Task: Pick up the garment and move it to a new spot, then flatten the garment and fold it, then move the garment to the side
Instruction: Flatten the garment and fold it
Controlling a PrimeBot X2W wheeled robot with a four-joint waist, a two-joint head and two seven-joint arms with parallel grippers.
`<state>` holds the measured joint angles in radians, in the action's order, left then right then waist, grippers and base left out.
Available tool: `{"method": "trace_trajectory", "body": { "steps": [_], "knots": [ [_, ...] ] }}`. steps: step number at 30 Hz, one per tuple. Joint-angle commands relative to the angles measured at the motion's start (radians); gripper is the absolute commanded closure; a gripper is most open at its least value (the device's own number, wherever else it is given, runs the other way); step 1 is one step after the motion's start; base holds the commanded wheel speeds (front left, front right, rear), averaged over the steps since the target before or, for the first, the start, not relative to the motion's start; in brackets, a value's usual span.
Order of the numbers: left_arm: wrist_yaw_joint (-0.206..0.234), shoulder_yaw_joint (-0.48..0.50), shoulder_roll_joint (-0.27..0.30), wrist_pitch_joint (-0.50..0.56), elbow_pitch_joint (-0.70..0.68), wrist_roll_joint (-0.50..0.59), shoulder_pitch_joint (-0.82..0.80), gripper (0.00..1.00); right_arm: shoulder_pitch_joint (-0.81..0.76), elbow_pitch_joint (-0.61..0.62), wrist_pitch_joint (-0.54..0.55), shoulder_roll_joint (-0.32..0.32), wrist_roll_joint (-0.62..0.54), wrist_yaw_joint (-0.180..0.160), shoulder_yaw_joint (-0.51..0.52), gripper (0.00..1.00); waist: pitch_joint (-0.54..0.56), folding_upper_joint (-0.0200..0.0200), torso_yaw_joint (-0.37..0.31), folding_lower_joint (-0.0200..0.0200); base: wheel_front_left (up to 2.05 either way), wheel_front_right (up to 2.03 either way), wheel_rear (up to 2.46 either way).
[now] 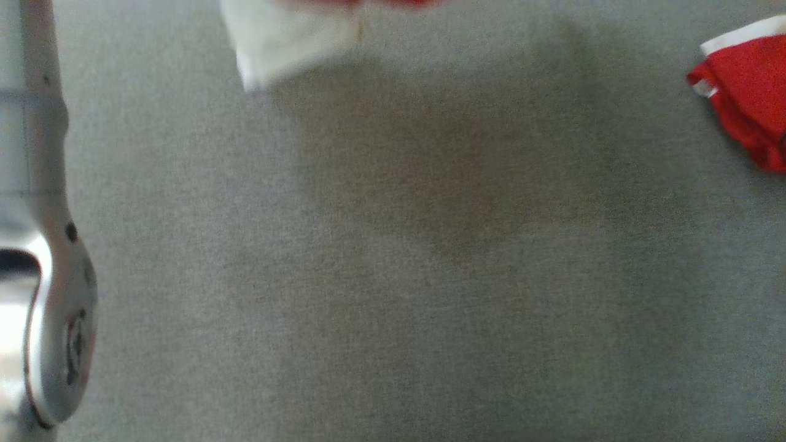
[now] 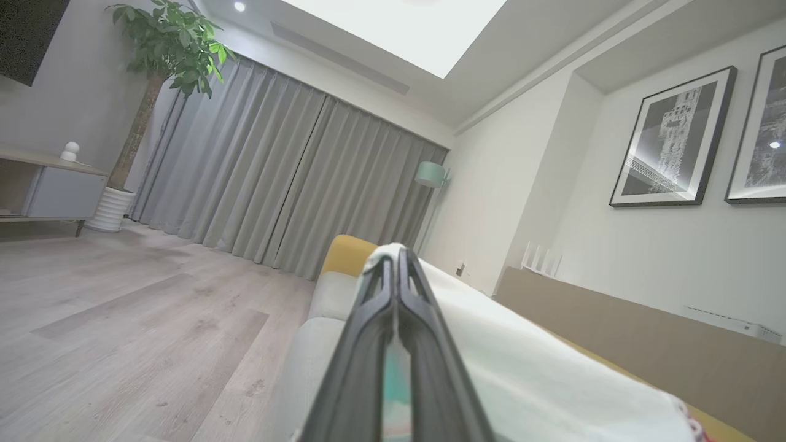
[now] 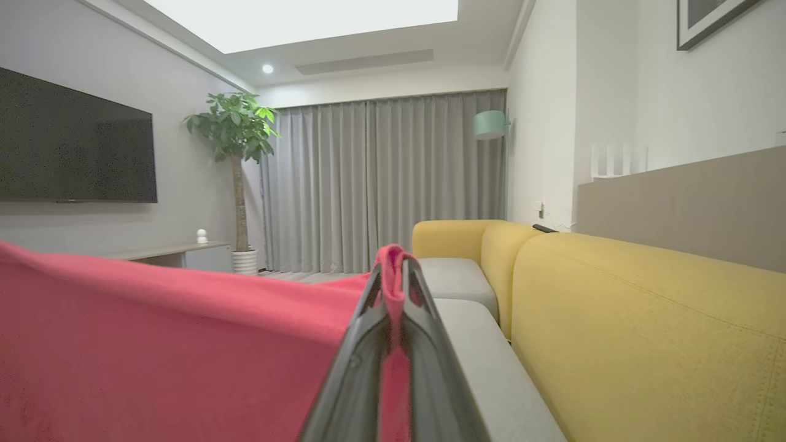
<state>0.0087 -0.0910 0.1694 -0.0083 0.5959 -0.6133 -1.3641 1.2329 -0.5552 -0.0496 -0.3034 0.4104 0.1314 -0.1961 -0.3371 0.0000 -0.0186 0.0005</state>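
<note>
The garment is red and white. In the left wrist view my left gripper (image 2: pixel 393 253) is shut on its white cloth (image 2: pixel 528 362), which trails off to the lower right. In the right wrist view my right gripper (image 3: pixel 393 255) is shut on a fold of the garment's red cloth (image 3: pixel 153 344), which spreads out taut to the left. The head view shows a hanging white corner (image 1: pixel 282 43) with a strip of red above it at the top edge. A red piece with white trim (image 1: pixel 749 92) is at the right edge. I cannot tell whether it belongs to the same garment.
Below lies the grey seat surface (image 1: pixel 399 276). My pale left forearm (image 1: pixel 49 276) runs down the left edge. A yellow sofa (image 3: pixel 614 319) with grey cushions (image 3: pixel 466 282) stretches ahead, with wooden floor (image 2: pixel 123 319), a potted plant (image 3: pixel 236 129) and a low cabinet (image 2: pixel 55 184) beyond.
</note>
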Motion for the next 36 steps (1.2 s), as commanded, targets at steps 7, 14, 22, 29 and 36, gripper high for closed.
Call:
{"method": "trace_trajectory", "body": {
  "steps": [7,14,22,29,36],
  "knots": [
    [-0.089,-0.044,0.028,-0.095,0.157,0.027,-0.047,1.00,0.034,-0.204,-0.141,0.005,-0.016,-0.001,-0.071,1.00,-0.030,0.0000,0.037,-0.0005,0.00,0.00,0.00],
    [-0.134,-0.163,0.029,-0.087,0.255,0.045,0.168,1.00,-0.132,-0.331,-0.112,-0.031,0.067,-0.001,-0.222,1.00,0.015,0.0000,0.067,-0.0005,0.00,0.00,0.00],
    [-0.139,-0.359,0.097,-0.001,0.176,0.002,0.457,1.00,-0.302,-0.337,0.026,-0.113,0.205,-0.001,-0.406,1.00,0.098,0.0000,0.088,-0.0005,0.00,0.00,0.00],
    [-0.139,-0.562,0.284,0.197,-0.091,-0.160,0.728,1.00,-0.465,-0.249,0.189,-0.231,0.393,-0.001,-0.583,1.00,0.225,0.0000,0.100,-0.0005,0.00,0.00,0.00],
    [-0.136,-0.592,0.406,0.341,-0.285,-0.269,0.885,1.00,-0.575,-0.161,0.258,-0.290,0.521,-0.001,-0.658,1.00,0.312,0.0000,0.099,-0.0005,0.00,0.00,0.00]
  ]
}}
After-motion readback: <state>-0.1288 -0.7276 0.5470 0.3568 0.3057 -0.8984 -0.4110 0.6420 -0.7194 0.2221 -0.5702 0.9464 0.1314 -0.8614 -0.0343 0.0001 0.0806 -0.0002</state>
